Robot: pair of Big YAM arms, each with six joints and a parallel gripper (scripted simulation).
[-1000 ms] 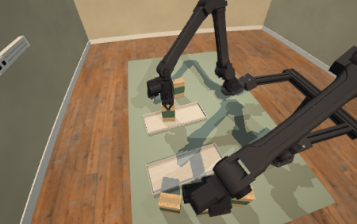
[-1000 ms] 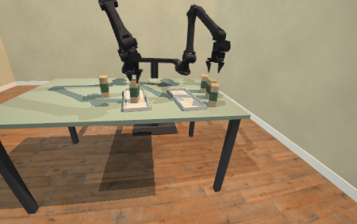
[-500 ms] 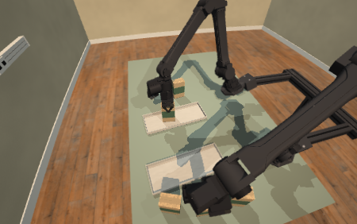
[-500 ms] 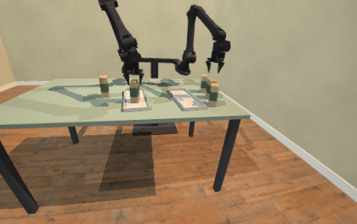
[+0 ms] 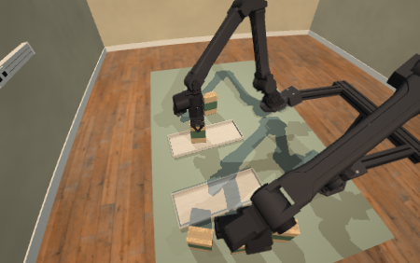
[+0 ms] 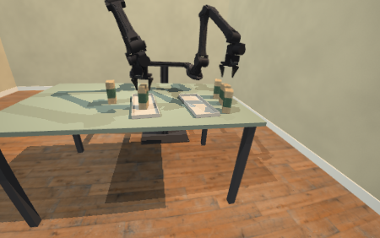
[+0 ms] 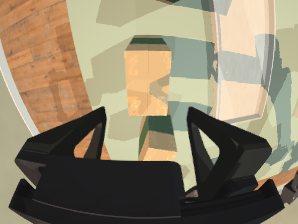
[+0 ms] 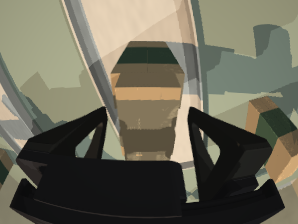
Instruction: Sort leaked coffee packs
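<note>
A tan and green coffee pack (image 5: 198,134) stands upright in the far tray (image 5: 207,138). My right gripper (image 5: 198,126) is open around its top, with the fingers apart on both sides; the right wrist view shows the pack (image 8: 148,96) between the spread fingers. In the exterior view this pack (image 6: 143,96) stands below the right gripper (image 6: 141,82). My left gripper (image 6: 228,68) is open and empty, well above three packs (image 6: 224,94) at the bench edge. The left wrist view shows one of these packs (image 7: 148,84) beyond the open fingers.
A second tray (image 5: 215,196) lies empty near the three packs. A lone pack (image 5: 211,103) stands on the bench behind the far tray and also shows in the exterior view (image 6: 111,91). The left arm hides part of the near packs (image 5: 200,237) in the top view.
</note>
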